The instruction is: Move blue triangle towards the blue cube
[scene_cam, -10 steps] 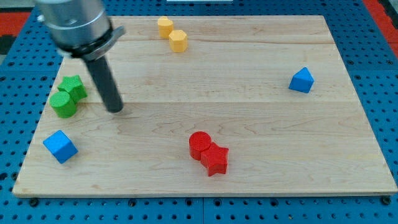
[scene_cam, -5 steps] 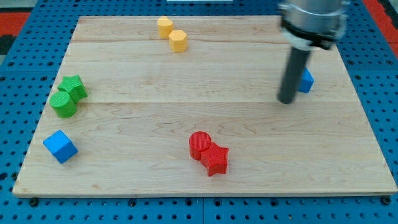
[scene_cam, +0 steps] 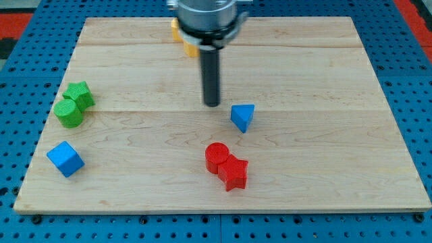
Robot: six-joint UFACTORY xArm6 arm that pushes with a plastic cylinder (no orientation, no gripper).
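The blue triangle (scene_cam: pixel 242 116) lies near the middle of the wooden board (scene_cam: pixel 337 155), a little right of centre. The blue cube (scene_cam: pixel 65 158) sits near the board's lower left corner. My tip (scene_cam: pixel 212 103) rests on the board just left of and slightly above the blue triangle, with a small gap between them. The rod rises from it toward the view's top.
Two green blocks (scene_cam: pixel 73 104) sit touching at the left edge, above the blue cube. A red cylinder (scene_cam: pixel 217 156) and a red star-shaped block (scene_cam: pixel 233 172) touch below the triangle. Two yellow blocks (scene_cam: pixel 190 46) at the top are partly hidden behind the rod.
The blue triangle has moved from the right edge leftward and down to near the middle. My tip swept right across the board, then back left to beside the triangle.
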